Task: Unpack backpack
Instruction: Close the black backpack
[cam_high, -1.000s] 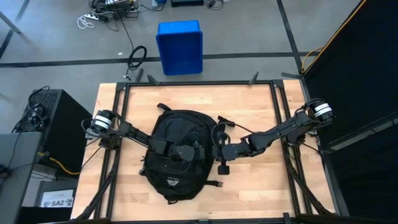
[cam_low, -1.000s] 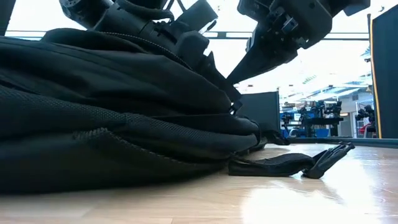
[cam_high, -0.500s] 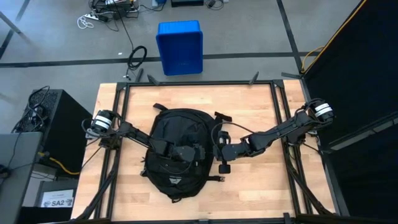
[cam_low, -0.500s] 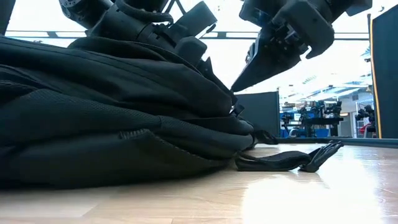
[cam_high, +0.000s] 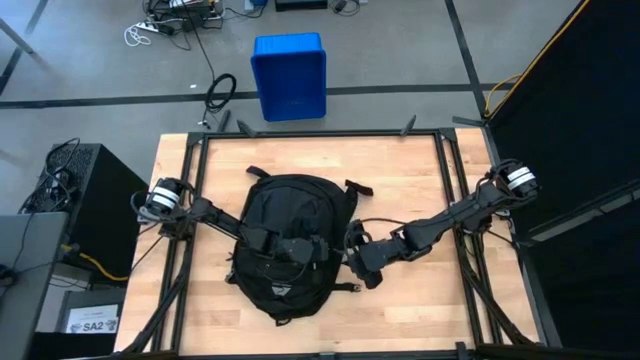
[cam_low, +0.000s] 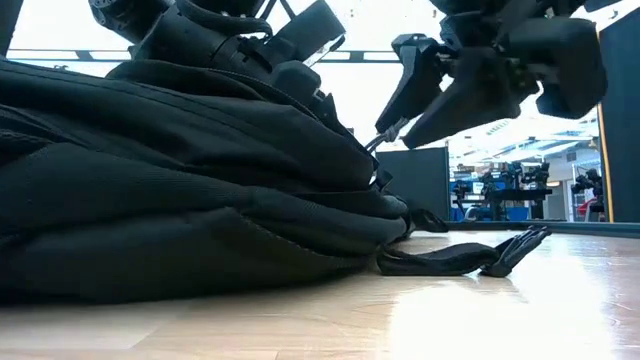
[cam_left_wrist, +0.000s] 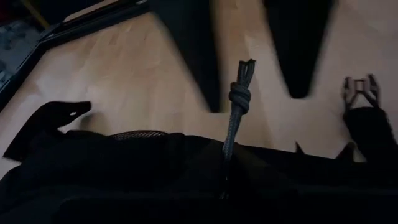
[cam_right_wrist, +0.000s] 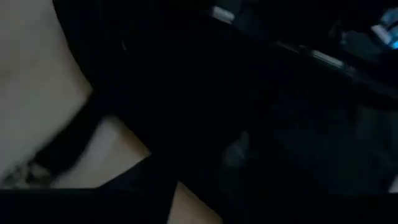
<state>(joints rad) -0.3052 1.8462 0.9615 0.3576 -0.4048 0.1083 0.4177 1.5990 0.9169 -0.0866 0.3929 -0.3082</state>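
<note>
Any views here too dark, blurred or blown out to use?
Right wrist view: nearly black and smeared, only a pale patch of table readable. Left wrist view: dim, soft, though a knotted cord shows. Low view: windows behind blown out, backpack a dark mass, glare on the tabletop. High view: evenly lit, sharp, backpack detail lost in black.

High view straight down over table (cam_high: 420, 190); low view level at tabletop; both share backpack (cam_high: 285, 240).

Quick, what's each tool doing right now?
Left tool: shut, on top of the backpack; held thing cannot be told.
Right tool: open, holding nothing.
</note>
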